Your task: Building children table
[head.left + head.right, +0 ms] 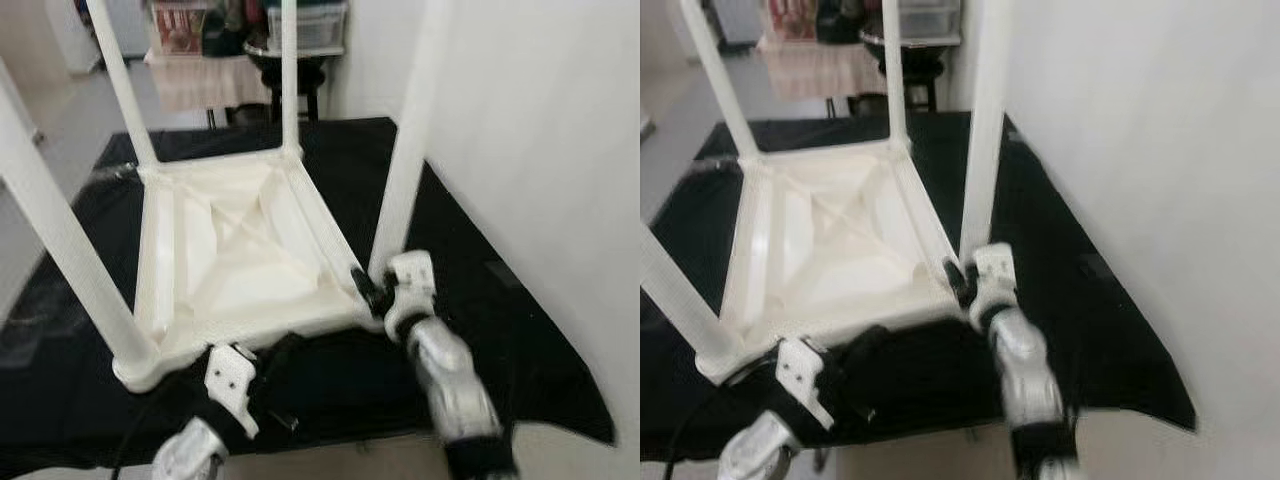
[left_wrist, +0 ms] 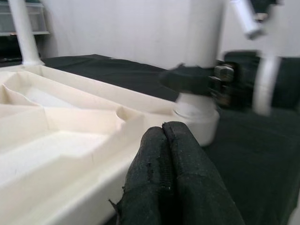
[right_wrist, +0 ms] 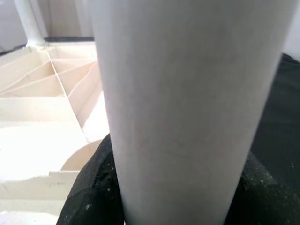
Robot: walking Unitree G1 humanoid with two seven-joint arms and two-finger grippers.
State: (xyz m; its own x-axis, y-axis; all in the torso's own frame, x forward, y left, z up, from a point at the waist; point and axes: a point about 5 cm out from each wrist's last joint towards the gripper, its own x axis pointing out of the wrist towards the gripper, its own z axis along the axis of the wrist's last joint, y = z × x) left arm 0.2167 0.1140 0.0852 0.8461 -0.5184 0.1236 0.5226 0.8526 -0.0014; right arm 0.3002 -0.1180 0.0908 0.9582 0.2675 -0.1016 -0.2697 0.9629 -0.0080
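Observation:
A white children's table (image 1: 240,250) lies upside down on a black cloth (image 1: 480,250), with its legs pointing up. My right gripper (image 1: 375,290) is shut on the base of the near-right leg (image 1: 405,150). That leg (image 3: 187,108) stands between the black fingers (image 3: 89,187) in the right wrist view. My left gripper (image 2: 162,131) is shut with nothing between its fingers. It sits low against the table's near rim (image 2: 84,187), left of the held leg. The other legs stand at the near left (image 1: 60,240), far left (image 1: 125,80) and far right (image 1: 289,75).
A white wall (image 1: 540,150) runs close along the right of the cloth. Behind the table stand a dark stool (image 1: 290,75) with a storage bin and a draped pink cloth (image 1: 205,80). Bare floor (image 1: 60,120) lies at the far left.

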